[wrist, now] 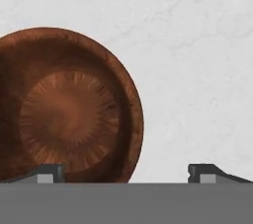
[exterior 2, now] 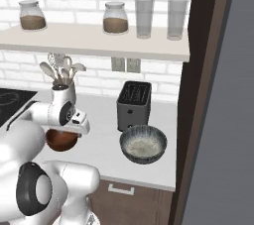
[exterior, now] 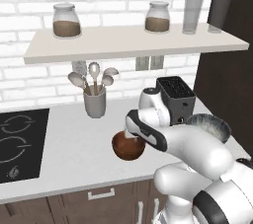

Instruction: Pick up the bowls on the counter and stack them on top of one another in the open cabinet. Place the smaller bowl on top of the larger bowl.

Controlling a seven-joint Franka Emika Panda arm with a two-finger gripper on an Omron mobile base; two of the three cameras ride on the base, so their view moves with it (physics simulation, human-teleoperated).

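— Kitchen counter (exterior: 74, 159), light grey: where did the pincer (wrist: 126, 172) stand?

— Low over it, fingertips spread apart, holding nothing. One tip (wrist: 49, 172) sat over the smaller bowl's (wrist: 66, 107) inside; the other was over bare counter.

— And the larger bowl (exterior 2: 143, 143)?

— Off to the pincer's side on the counter, near the dark toaster (exterior 2: 134, 105).

— Beyond that?

— A utensil cup (exterior: 95, 100) stood behind, and the open cabinet (exterior: 128, 44) above held two jars (exterior: 66, 20) and two glasses (exterior: 192, 15).

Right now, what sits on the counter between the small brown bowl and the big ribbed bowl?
Nothing: in the right base view the counter is bare between the smaller bowl and the larger bowl. The toaster stands further back.
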